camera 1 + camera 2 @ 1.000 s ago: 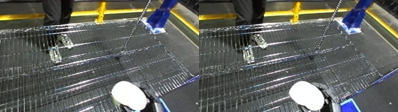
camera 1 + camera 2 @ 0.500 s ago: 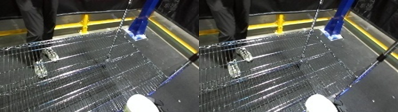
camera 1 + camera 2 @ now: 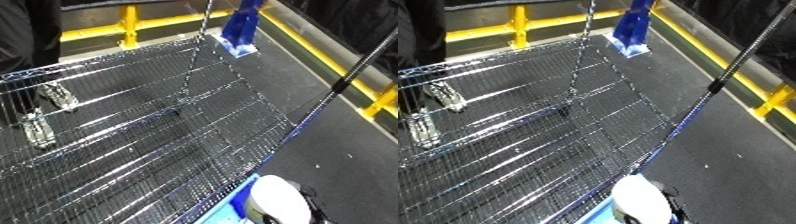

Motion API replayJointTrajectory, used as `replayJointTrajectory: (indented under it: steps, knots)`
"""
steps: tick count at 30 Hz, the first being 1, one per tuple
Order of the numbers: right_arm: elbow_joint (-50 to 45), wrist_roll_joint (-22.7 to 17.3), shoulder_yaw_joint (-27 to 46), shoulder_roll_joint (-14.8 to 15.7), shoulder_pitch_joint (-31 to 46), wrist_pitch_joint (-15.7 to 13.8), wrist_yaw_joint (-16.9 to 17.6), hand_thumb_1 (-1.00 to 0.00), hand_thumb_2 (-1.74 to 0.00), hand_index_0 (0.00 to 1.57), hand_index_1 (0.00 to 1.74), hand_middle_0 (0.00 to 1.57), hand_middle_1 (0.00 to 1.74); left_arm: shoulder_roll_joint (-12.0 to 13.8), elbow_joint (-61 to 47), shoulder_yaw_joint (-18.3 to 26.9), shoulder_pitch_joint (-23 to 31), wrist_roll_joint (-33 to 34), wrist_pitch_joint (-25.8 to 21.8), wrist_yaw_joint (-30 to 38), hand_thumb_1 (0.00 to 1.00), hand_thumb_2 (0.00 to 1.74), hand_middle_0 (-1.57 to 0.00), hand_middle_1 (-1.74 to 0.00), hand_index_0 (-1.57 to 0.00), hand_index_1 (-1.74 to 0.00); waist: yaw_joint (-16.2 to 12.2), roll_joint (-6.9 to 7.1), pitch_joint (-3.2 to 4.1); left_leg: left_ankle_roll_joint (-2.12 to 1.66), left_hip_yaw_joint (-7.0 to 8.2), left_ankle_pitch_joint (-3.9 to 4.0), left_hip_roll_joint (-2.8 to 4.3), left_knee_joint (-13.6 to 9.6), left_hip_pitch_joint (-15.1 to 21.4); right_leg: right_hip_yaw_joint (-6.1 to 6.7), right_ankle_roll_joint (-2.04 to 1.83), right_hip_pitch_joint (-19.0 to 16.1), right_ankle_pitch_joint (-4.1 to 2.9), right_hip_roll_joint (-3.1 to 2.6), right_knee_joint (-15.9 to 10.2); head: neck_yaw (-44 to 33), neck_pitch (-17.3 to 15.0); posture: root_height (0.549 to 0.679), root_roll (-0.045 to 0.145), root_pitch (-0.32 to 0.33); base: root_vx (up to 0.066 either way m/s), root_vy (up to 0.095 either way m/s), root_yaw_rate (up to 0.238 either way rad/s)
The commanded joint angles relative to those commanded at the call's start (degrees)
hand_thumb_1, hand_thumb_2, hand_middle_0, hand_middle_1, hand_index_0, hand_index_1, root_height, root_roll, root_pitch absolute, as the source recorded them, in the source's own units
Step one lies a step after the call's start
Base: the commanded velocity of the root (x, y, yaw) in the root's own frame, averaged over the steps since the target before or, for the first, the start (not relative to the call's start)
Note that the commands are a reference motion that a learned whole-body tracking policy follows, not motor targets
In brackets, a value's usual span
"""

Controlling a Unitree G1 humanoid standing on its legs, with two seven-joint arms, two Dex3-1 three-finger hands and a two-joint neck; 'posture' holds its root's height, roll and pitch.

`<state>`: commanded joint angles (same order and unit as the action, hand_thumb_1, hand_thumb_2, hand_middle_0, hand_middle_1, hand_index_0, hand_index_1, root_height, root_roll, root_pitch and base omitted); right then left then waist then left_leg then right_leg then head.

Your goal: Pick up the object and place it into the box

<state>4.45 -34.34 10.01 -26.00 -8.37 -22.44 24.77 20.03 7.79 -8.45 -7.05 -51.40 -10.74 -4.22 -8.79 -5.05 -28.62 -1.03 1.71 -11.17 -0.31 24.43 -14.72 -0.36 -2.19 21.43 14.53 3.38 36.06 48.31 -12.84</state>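
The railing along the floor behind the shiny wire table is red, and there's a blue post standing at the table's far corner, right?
Not quite. The railing is yellow, not red; the left eye view shows it running behind the wire table. The rest holds: a blue post stands at the table's far corner.

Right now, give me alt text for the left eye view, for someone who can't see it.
A large wire mesh surface fills most of the view, seen from above at a tilt. A white, round-topped object shows at the bottom edge beside a blue edge; the robot's black fingers are partly visible around it. Beyond are dark floor, a yellow rail and a blue post.
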Motion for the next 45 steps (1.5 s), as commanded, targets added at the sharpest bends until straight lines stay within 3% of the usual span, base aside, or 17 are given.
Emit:
replayJointTrajectory:
  steps: [6,15,16,20,23,27,35,45]
  knots:
    - [2.32,-2.89,0.83,-0.73,0.45,-1.03,-0.73,-0.75,-1.30,1.18,1.30,1.18,1.30,-0.69,0.53,-0.54,-0.49,-0.79,-1.49,0.57,1.00,1.74,-1.57,-1.74,-1.57,-1.74,-1.21,-0.88,-0.20,-0.19,0.69,0.16,-0.09,-0.71,0.40,0.37,-0.15,0.34,-0.13,0.09,-0.59,0.96,0.44,0.659,0.070,0.062,-0.021,0.058,-0.101]
    - [2.59,-3.22,0.89,-0.90,0.37,-1.15,-0.95,-0.75,-1.30,1.18,1.30,1.18,1.30,-0.76,0.61,-0.60,-0.58,-0.82,-1.57,0.56,1.00,1.74,-1.57,-1.74,-1.57,-1.74,-1.21,-0.96,-0.22,-0.19,0.73,0.17,-0.09,-0.75,0.41,0.39,-0.16,0.36,-0.16,0.08,-0.60,1.20,0.50,0.659,0.070,0.063,-0.001,0.000,-0.002]
    - [3.26,-3.40,1.00,-0.95,0.48,-1.03,-0.54,-0.75,-1.30,1.18,1.30,1.18,1.30,-0.90,0.74,-0.77,-0.93,-0.77,-1.62,0.87,1.00,1.74,-1.57,-1.74,-1.57,-1.74,-1.46,-1.09,-0.22,-0.22,0.91,0.11,-0.15,-0.69,0.36,0.45,-0.18,0.51,-0.29,0.11,-0.77,5.39,-2.29,0.659,0.072,0.065,-0.053,0.046,-0.115]
    - [10.48,-7.06,2.95,-1.78,1.84,-0.71,0.54,-0.75,-1.30,1.18,1.30,1.18,1.30,-1.70,1.89,-1.64,-2.11,-1.51,-2.48,1.68,1.00,1.74,-1.57,-1.74,-1.57,-1.74,-3.48,-3.28,-0.28,-0.41,2.06,-0.34,-0.89,-0.63,0.59,1.24,-0.21,1.44,-1.15,0.61,-1.98,11.47,-5.28,0.661,0.086,0.074,-0.049,0.138,-0.222]
    - [15.66,-9.95,3.96,-2.68,1.95,-0.50,-0.63,-0.60,-1.04,0.94,1.04,0.94,1.04,-1.90,2.59,-2.24,-2.32,-2.18,-2.93,1.29,1.00,1.74,-1.57,-1.74,-1.57,-1.74,-4.07,-4.55,-0.15,-0.44,2.35,-0.51,-1.24,-0.79,0.87,1.71,-0.23,1.71,-1.57,0.90,-2.61,11.98,-5.16,0.662,0.091,0.076,0.009,0.076,-0.117]
    - [19.22,-11.66,3.93,-3.46,0.62,-1.22,-2.84,-0.40,-0.70,0.63,0.70,0.63,0.70,-1.62,2.63,-2.40,-2.27,-2.47,-2.94,1.02,1.00,1.74,-1.57,-1.74,-1.57,-1.74,-3.89,-4.79,-0.08,-0.40,2.19,-0.35,-1.32,-0.99,0.81,1.71,-0.17,1.85,-1.59,0.78,-2.52,12.29,-5.05,0.661,0.091,0.076,0.004,-0.004,0.001]
    - [20.90,-11.88,3.69,-3.79,-0.02,-1.77,-3.50,0.00,0.00,0.00,0.00,0.00,0.00,-1.46,2.67,-2.62,-2.60,-2.67,-2.74,1.32,1.00,1.74,-1.57,-1.74,-1.57,-1.74,-3.72,-5.00,-0.25,-0.45,1.92,-0.16,-1.44,-0.95,0.62,1.59,-0.08,2.01,-1.54,0.84,-2.21,12.27,-5.39,0.661,0.092,0.076,0.003,-0.008,0.013]
    - [20.35,-10.30,3.84,-3.68,0.31,-1.56,-2.95,0.00,0.00,0.00,0.00,0.00,0.00,-1.64,3.10,-2.72,-2.39,-2.92,-2.47,0.89,1.00,1.74,-1.57,-1.74,-1.57,-1.74,-3.35,-4.67,-0.22,-0.53,1.49,0.09,-1.37,-0.72,0.56,1.32,0.24,1.86,-0.97,0.64,-1.11,11.65,-6.29,0.660,0.092,0.071,0.017,-0.007,0.044]
